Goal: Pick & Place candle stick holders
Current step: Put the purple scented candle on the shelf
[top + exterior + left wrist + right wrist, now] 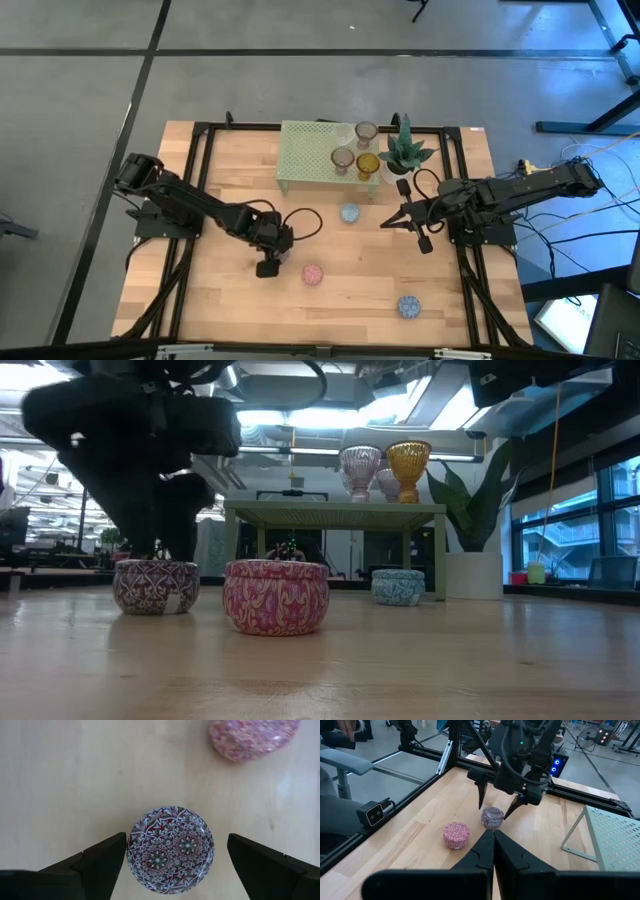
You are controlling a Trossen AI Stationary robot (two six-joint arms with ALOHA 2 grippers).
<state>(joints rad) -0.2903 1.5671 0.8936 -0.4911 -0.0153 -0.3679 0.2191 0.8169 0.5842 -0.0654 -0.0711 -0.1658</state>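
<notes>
A round holder patterned in dark red and white (171, 850) stands on the wooden table, also seen in the low view (155, 586) and the right wrist view (492, 817). My left gripper (177, 840) hangs over it, open, one finger on either side, apart from it; in the high view (268, 264) it hides the holder. A pink holder (313, 273) stands close by. Two blue holders (349, 212) (408, 306) stand on the table. Two mauve glass holders (366, 132) (342, 158) and an amber one (368, 165) stand on the pale green stand (305, 150). My right gripper (390, 222) is shut and empty.
A spiky green potted plant (405, 150) stands beside the stand's right end. A black frame (200, 180) runs around the table. Bare wood lies between the pink holder and the near blue holder.
</notes>
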